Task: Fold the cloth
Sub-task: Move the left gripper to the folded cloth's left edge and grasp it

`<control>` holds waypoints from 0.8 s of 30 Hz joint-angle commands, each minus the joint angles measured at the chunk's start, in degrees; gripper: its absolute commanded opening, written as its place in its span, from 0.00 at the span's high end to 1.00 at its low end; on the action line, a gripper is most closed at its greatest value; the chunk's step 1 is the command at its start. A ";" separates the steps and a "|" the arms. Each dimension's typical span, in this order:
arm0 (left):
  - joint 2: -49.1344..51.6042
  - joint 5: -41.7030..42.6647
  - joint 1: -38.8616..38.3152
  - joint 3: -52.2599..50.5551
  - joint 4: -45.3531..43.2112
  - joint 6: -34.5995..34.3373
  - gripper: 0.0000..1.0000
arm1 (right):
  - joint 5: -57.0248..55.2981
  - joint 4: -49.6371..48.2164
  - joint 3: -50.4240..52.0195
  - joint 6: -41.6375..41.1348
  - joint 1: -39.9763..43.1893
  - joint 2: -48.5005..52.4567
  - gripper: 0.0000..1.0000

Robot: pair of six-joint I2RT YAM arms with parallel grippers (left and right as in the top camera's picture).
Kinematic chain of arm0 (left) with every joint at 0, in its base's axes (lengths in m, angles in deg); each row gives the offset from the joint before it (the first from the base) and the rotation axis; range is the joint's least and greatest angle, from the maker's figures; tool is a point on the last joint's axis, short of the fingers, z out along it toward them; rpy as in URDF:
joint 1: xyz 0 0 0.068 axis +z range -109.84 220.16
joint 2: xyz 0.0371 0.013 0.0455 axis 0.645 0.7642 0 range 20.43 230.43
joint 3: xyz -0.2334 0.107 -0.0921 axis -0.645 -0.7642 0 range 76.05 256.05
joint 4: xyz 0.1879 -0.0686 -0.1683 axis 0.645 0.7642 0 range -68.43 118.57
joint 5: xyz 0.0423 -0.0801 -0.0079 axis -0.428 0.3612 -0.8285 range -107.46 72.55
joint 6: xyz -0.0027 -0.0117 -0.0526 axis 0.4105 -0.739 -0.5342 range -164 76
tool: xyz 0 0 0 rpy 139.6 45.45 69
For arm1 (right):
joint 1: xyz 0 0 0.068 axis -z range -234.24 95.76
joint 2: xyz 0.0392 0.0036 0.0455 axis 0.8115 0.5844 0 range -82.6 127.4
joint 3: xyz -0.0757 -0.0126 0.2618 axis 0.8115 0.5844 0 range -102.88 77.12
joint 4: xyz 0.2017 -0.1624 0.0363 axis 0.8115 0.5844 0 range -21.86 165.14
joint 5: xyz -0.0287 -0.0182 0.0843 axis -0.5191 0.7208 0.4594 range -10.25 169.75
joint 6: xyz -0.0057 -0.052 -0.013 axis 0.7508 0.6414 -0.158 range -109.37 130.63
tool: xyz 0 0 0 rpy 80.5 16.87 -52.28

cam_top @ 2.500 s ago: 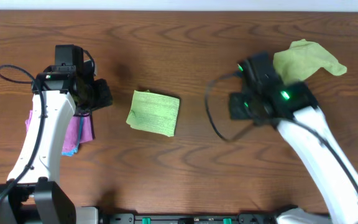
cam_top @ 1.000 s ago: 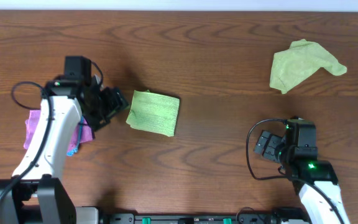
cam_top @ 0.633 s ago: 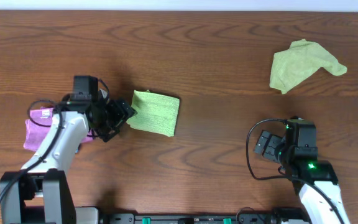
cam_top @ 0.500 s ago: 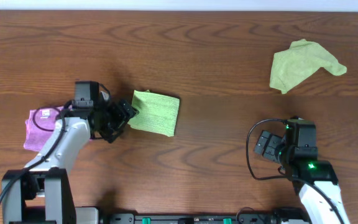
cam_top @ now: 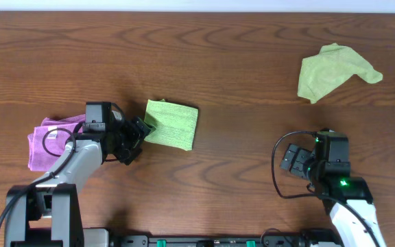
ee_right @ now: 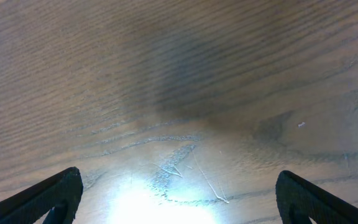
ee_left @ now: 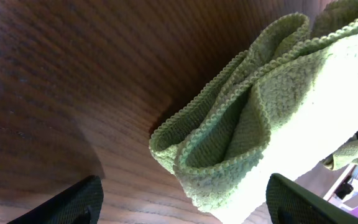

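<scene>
Three cloths lie on the table [cam_top: 218, 62]. The cloth [cam_top: 173, 125], bright lime green, rests flat on the wood as a folded rectangle. The left gripper [cam_top: 142, 130] is at the cloth's left edge with its jaws spread wide and nothing clamped between them. In the left wrist view its fingers [ee_left: 67, 202] stand either side of the cloth's near corner, where hemmed layers of terry stack one on another and curl open a little. Whether a fingertip touches the fabric cannot be told.

A purple cloth [cam_top: 46, 136] lies bunched to the left of the cloth, beyond the left gripper and partly under that arm. A duller yellow-green cloth [cam_top: 334, 71] lies crumpled well to the cloth's right, nearer the far side. The right gripper [cam_top: 288, 161] is well to the cloth's right, nearer the front edge. Its jaws are fully apart, and its own camera shows only bare wood between its fingers [ee_right: 55, 193].
</scene>
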 commanded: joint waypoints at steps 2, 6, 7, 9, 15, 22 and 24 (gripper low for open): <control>-0.83 -1.46 -0.20 -0.59 -0.76 -0.17 0.15 | -0.79 0.04 0.15 -0.28 0.26 -0.46 0.01; -0.81 -1.53 -1.66 -0.59 -3.56 -0.20 0.16 | -0.79 0.07 0.15 -0.31 0.26 -0.46 0.01; -0.81 -1.64 -2.23 -0.59 -4.57 -0.20 0.16 | -0.79 0.04 0.15 -0.28 0.26 -0.46 0.01; -0.83 -2.32 -3.26 -0.59 -5.79 -0.46 0.16 | -0.79 0.04 0.15 -0.31 0.26 -0.46 0.01; -0.81 -4.09 -4.11 -0.59 -5.51 -0.85 0.16 | -0.79 0.04 0.15 -0.28 0.26 -0.46 0.01; -0.81 -6.05 -4.11 -0.59 -5.46 -0.83 0.16 | -0.79 0.04 0.15 -0.31 0.26 -0.46 0.01; -0.81 -6.27 -4.11 -0.59 -5.46 -0.83 0.16 | -0.79 0.07 0.15 -0.28 0.26 -0.46 0.01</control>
